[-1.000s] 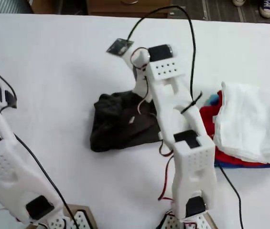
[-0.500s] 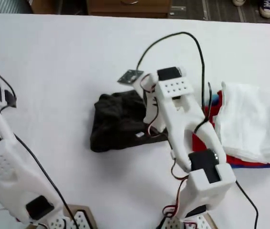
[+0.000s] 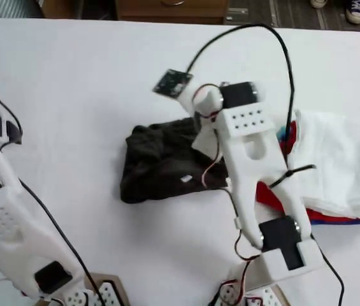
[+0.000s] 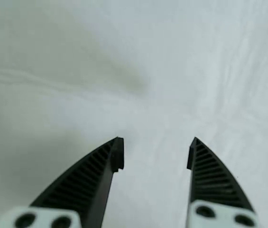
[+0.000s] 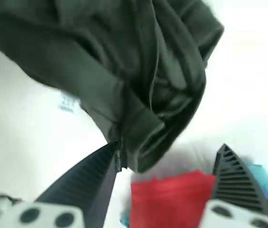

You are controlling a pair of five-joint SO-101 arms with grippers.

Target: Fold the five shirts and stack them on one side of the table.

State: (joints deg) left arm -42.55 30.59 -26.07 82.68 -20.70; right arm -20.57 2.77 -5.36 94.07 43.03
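Our right gripper (image 5: 171,146) hangs open, the dark shirt (image 5: 124,61) just ahead of it. We should pinch all its layers together.

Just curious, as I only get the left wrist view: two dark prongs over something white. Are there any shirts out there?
Observer: Yes, a dark shirt lies near the middle of the table.
Operator: Only that one?
Observer: No, there is a stack beside it, with a white shirt on top and a red shirt under it.
Operator: What about the other arm?
Observer: The right claw is open, over the dark shirt's edge nearest the stack.
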